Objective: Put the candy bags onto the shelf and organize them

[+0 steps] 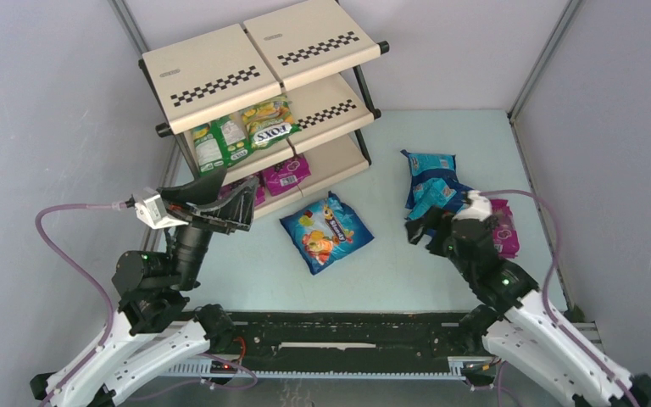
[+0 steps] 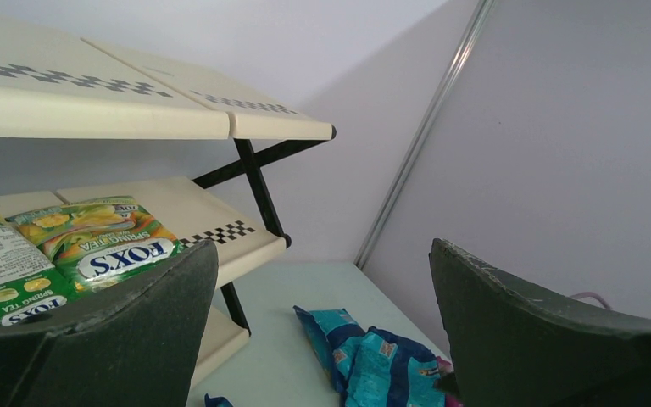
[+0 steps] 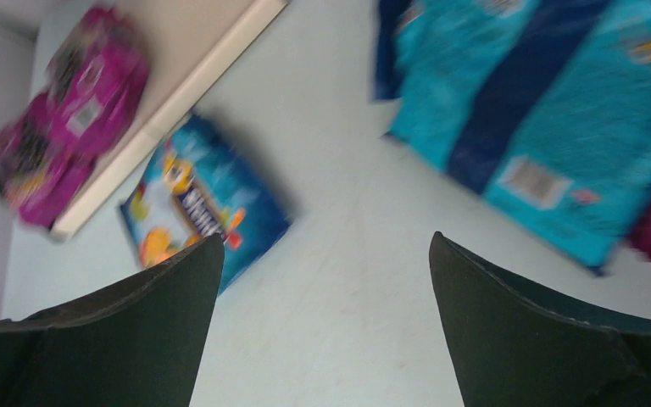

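Top view: I've got the left claw (image 1: 225, 197) spread apart and empty at the shelf (image 1: 212, 72) front; right claw (image 1: 424, 227) is just beside the teal bags (image 1: 431, 182).
Left wrist: green-yellow bags (image 2: 93, 242) on the middle tier, up-left of the claw.
Right wrist: claw apart, empty; blue fruit bag (image 3: 199, 203) on the tabletop (image 3: 347, 280), ahead-left.

Pale table (image 1: 407, 280), grey walls (image 1: 42, 102)

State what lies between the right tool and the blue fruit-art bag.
Only bare table separates the right tool from the blue fruit-art bag; the top and right wrist views both show it.
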